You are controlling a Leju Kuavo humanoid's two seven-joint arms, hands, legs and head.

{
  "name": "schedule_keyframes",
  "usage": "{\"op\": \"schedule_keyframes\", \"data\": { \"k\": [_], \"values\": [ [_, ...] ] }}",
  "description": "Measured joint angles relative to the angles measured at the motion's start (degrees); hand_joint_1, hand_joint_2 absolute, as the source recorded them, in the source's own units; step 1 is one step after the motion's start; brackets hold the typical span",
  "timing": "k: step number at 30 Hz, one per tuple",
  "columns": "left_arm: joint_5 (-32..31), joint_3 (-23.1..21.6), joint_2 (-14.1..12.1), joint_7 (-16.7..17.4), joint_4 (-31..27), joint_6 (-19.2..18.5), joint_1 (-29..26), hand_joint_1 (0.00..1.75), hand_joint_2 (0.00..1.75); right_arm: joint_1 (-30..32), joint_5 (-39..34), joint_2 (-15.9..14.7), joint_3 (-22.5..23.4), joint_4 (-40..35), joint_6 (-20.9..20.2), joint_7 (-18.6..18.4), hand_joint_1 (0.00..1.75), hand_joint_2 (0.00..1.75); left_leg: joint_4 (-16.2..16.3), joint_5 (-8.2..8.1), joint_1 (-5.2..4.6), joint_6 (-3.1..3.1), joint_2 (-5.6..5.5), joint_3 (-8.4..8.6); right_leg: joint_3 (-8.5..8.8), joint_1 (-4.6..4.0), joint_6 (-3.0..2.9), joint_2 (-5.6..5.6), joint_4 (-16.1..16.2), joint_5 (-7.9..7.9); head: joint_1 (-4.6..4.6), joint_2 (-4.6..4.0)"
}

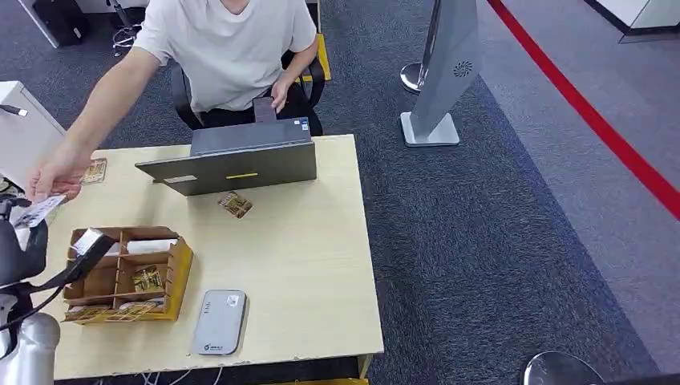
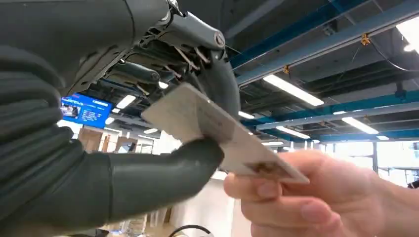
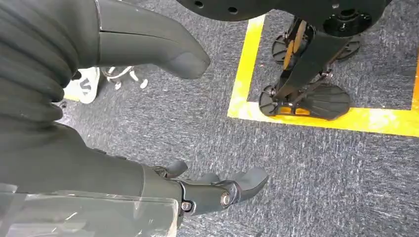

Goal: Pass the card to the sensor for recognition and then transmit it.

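Right now the left hand [image 2: 163, 123] has the card [image 2: 217, 136] pinched between its thick thumb and a darker finger, up at the table's left edge in the head view. And look, a person's hand [image 2: 306, 197] has fingers on the card's far end too, so both are on it at once. From the head view that person's hand [image 1: 54, 178] reaches in over the table [image 1: 305, 265] from a seated person in a white shirt behind an open laptop [image 1: 240, 156]. On the table, the grey sensor [image 1: 219, 322] lies flat near the front edge, just beside a yellow cardboard tray [image 1: 183, 277] with compartments, some holding cards. One loose card [image 1: 235, 204] rests just in front of the laptop. Meanwhile the right hand [image 3: 197, 148] hangs over grey carpet, fingers apart, holding nothing.
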State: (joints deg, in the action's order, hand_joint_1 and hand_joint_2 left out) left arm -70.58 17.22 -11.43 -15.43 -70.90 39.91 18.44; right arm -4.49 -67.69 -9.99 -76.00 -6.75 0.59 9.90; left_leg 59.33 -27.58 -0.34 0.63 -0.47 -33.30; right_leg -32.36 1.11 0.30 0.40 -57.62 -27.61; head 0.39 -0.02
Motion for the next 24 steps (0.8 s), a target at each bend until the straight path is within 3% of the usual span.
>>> {"op": "schedule_keyframes", "data": {
  "k": [13, 24],
  "values": [
    [0.00, -0.02, -0.57, -0.11, 0.04, 0.02, -0.26, 1.75, 1.75, 0.15, -0.02, 0.00, -0.04, 0.00, -0.02, -0.11, 0.00, 1.75, 0.00, 0.00, -0.01, 0.00, -0.02, -0.03, -0.01, 0.00, 0.00, -0.01, 0.00, 0.00, 0.00, 0.00],
    [1.62, -4.92, -2.82, 4.22, 2.49, -0.64, -0.22, 1.75, 1.75, 0.19, -0.28, 0.02, -0.07, 0.00, -0.09, -0.11, 0.00, 1.75, 0.00, 0.00, -0.01, 0.00, 0.00, -0.02, -0.03, 0.00, 0.00, 0.00, 0.00, 0.00, 0.00, 0.00]
  ]
}}
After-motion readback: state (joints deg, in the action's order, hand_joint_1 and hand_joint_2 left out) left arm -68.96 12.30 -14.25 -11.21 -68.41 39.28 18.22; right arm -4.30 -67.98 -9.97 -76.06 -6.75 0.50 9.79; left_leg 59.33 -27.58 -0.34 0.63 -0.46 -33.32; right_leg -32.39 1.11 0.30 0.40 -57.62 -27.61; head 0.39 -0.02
